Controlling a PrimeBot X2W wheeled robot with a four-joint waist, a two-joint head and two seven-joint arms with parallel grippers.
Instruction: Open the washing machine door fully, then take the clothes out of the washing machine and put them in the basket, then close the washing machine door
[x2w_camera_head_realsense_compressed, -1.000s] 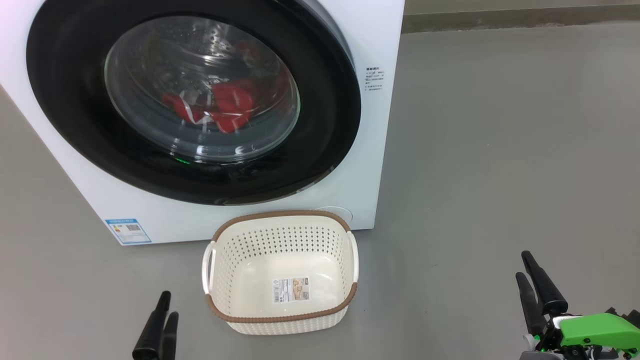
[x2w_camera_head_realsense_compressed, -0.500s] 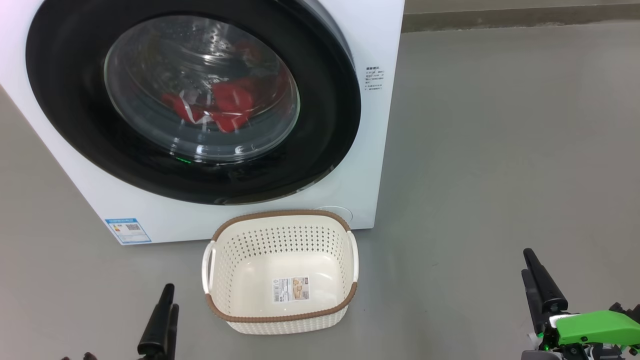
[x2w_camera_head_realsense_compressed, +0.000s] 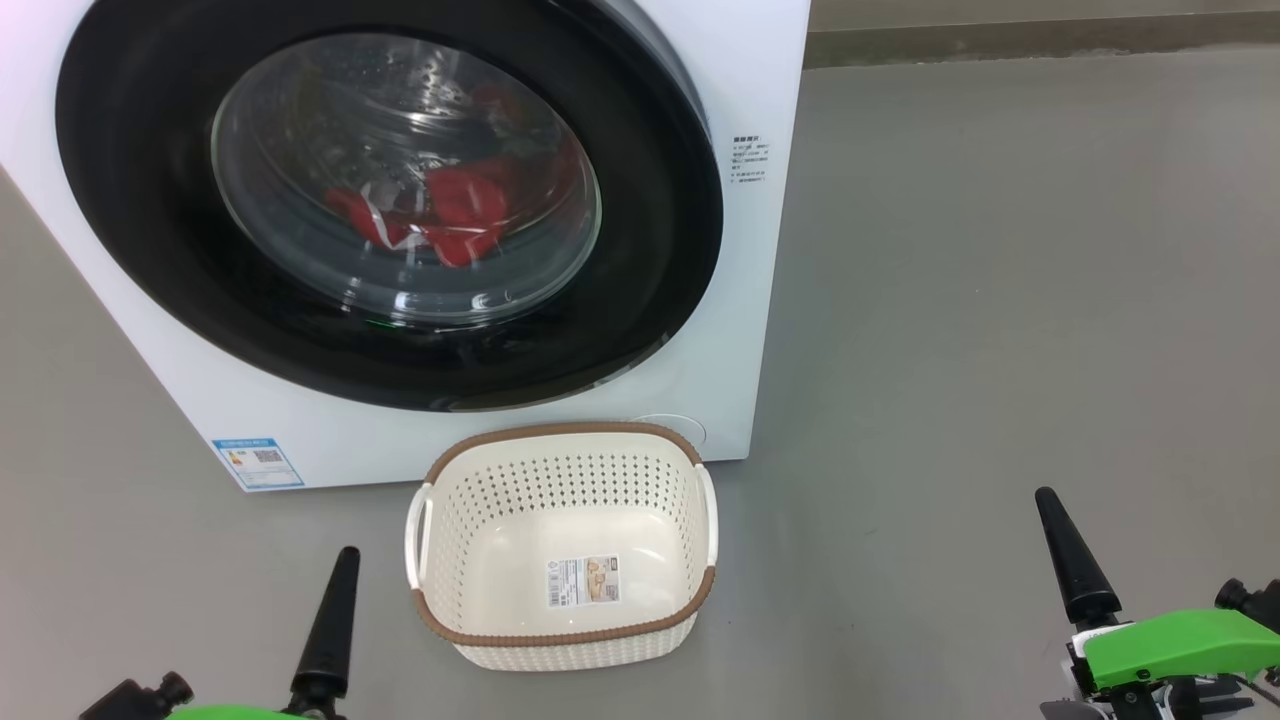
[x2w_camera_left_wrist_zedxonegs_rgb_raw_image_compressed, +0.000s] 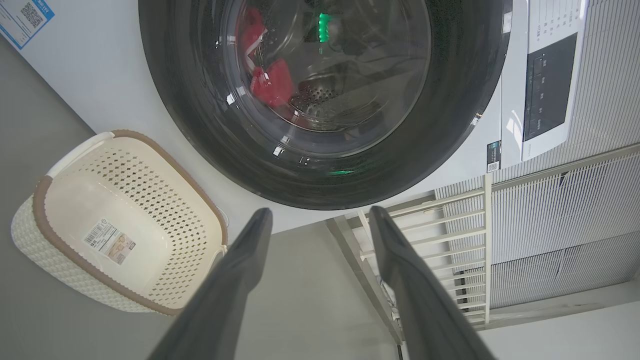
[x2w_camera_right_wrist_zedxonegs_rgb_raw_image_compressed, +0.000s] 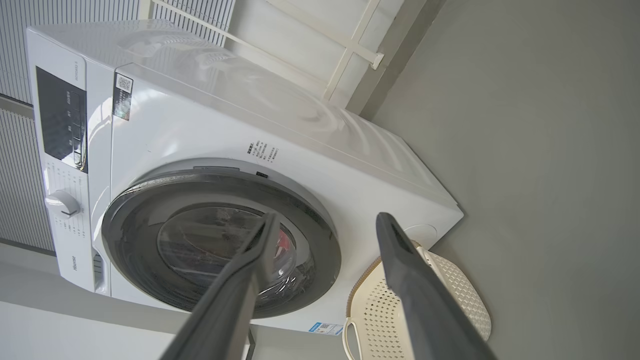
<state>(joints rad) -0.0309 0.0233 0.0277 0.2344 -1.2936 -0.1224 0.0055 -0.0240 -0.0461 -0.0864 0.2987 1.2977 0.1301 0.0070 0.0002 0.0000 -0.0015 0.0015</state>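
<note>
The white washing machine (x2w_camera_head_realsense_compressed: 760, 80) fills the upper left of the head view. Its round black-rimmed door (x2w_camera_head_realsense_compressed: 660, 200) covers the drum mouth, and the red clothes (x2w_camera_head_realsense_compressed: 455, 215) show through the glass. The cream basket (x2w_camera_head_realsense_compressed: 560, 440) stands empty on the floor just in front of the machine. My left gripper (x2w_camera_left_wrist_zedxonegs_rgb_raw_image_compressed: 320, 211) is open and empty, low at the basket's left, pointing at the door (x2w_camera_left_wrist_zedxonegs_rgb_raw_image_compressed: 450, 125) and clothes (x2w_camera_left_wrist_zedxonegs_rgb_raw_image_compressed: 270, 82). My right gripper (x2w_camera_right_wrist_zedxonegs_rgb_raw_image_compressed: 327, 216) is open and empty, well to the right of the basket (x2w_camera_right_wrist_zedxonegs_rgb_raw_image_compressed: 450, 280), facing the door (x2w_camera_right_wrist_zedxonegs_rgb_raw_image_compressed: 320, 235).
A blue label (x2w_camera_head_realsense_compressed: 257, 462) sits at the machine's lower left corner. The control panel (x2w_camera_left_wrist_zedxonegs_rgb_raw_image_compressed: 547, 85) and a dial (x2w_camera_right_wrist_zedxonegs_rgb_raw_image_compressed: 62, 204) are at the machine's top. A white railing (x2w_camera_left_wrist_zedxonegs_rgb_raw_image_compressed: 450, 225) stands beside the machine. Bare grey floor (x2w_camera_head_realsense_compressed: 1000, 300) stretches to the right.
Both grippers have rolled at the wrist, so each shows as a single finger edge-on in the head view. They have risen slightly, and the left arm's green wrist has come into view.
</note>
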